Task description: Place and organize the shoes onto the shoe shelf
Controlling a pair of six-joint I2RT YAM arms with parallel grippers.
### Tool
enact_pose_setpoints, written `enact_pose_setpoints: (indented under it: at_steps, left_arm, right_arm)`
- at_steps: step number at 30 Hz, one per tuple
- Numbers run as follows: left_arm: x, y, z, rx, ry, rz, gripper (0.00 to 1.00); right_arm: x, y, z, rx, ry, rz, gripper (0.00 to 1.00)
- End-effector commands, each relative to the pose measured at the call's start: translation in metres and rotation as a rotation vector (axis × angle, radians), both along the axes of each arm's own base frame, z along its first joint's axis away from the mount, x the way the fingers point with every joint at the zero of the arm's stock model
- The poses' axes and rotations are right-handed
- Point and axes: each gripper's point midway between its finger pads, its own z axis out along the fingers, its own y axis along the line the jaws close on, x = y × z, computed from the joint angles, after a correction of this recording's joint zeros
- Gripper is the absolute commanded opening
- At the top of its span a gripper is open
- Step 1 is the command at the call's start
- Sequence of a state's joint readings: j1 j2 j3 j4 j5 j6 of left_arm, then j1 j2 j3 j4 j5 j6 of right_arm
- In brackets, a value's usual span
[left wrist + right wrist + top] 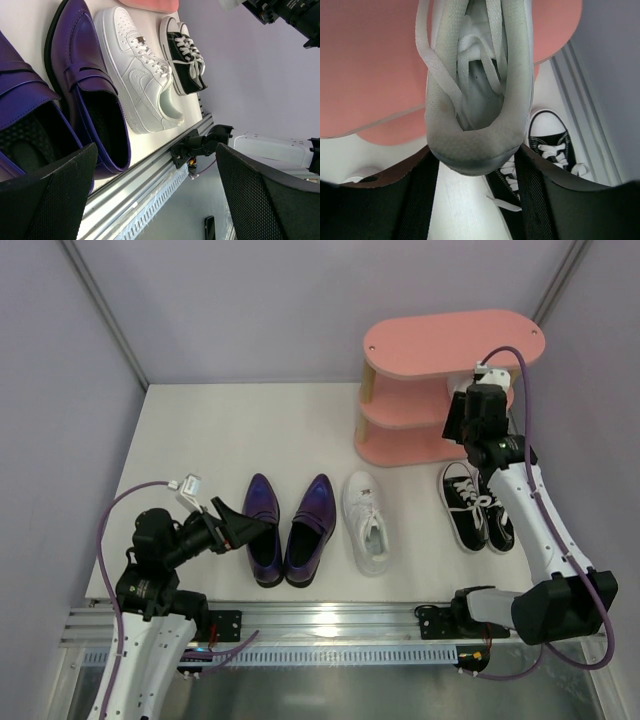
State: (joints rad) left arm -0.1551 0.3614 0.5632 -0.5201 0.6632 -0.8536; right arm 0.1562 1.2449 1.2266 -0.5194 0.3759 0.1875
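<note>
Since the right tool (476,172) pinches the white lace-up sneaker (477,75) only by its heel collar, up against the pink shoe shelf (450,345) at 1 o'clock, the grip looks thin. The shoe could pivot, snag its loose laces on a board edge, or drop onto the black canvas sneakers (475,505) below. Left tool (155,195) is wide apart w/ nothing held, by the purple loafers (290,525) at 8 o'clock.

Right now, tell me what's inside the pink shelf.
The shelf's tier edges look bare; the right pincer grips a white sneaker at its right end. The top board hides the rest.
</note>
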Motion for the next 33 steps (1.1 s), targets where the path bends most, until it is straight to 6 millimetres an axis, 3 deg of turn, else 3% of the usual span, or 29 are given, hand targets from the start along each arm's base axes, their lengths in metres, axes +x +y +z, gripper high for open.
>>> enact_pose_setpoints:
  at_steps: [1,9,21,27,28,29,31,33]
  left_arm:
    - [0.002,-0.002,0.005,-0.009,-0.046,-0.013,1.0]
    - [0.004,-0.003,0.012,-0.022,-0.063,-0.017,1.0]
    - [0.003,-0.004,0.017,-0.025,-0.075,-0.026,1.0]
    - [0.001,-0.004,0.017,-0.022,-0.071,-0.025,1.0]
    - [0.001,-0.004,0.017,-0.02,-0.072,-0.027,1.0]
    - [0.001,-0.004,0.017,-0.019,-0.073,-0.028,1.0]
    - [0.001,-0.004,0.017,-0.018,-0.068,-0.027,1.0]
    - [0.001,-0.004,0.017,-0.019,-0.07,-0.029,1.0]
  right_arm:
    - [0.005,-0.04,0.038,-0.112,-0.058,-0.078,0.04]
    - [0.017,-0.052,0.041,-0.128,-0.16,0.072,0.04]
    - [0.038,-0.078,0.038,-0.149,-0.157,0.009,0.04]
    - [0.032,-0.093,0.028,-0.169,-0.132,-0.079,0.04]
    - [0.027,-0.097,0.037,-0.177,-0.16,-0.112,0.05]
    - [0.024,-0.098,0.039,-0.177,-0.17,-0.12,0.09]
    - [0.017,-0.097,0.045,-0.171,-0.194,-0.126,0.26]
    - [0.005,-0.089,0.06,-0.136,-0.252,-0.111,0.48]
